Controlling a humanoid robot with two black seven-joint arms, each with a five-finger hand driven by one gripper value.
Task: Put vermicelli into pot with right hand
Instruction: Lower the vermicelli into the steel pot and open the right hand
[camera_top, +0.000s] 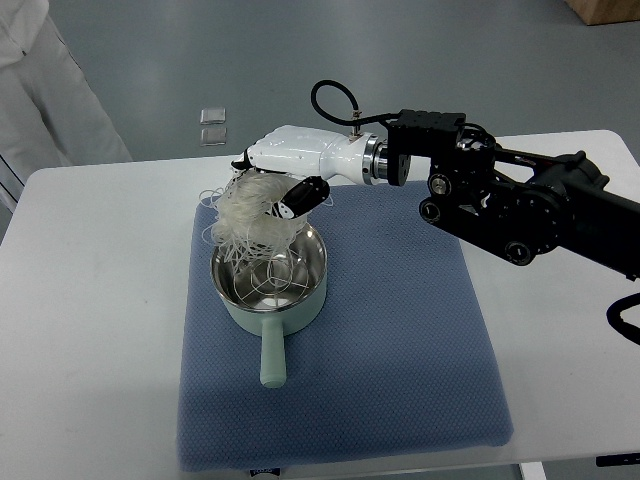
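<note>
Nearly In: Vermicelli Nest Hangs Over the Pot

Held from above, a tangled nest of vermicelli (248, 212) hangs in the right hand (283, 172) directly over the far rim of a pale green pot (268, 272), white fingers and a dark-tipped thumb clasped around the top of the bundle. Loose strands already trail down into the shiny steel bowl of the pot, while others loop out over its far-left edge above the blue mat (400, 330) that covers a white table (90, 330). The pot's handle points toward the camera. The left arm does not show. A person in white stands at the upper-left corner of the view.

By its look the bundle is very light, springy and brittle: thin dry threads that spring apart, snag on fingers and snap if squeezed. A loose clasp around the dense core of the nest seems the sound hold, since stray outer loops offer no purchase. Strands outside the rim may end up draped on the mat once the hand lets go
</note>
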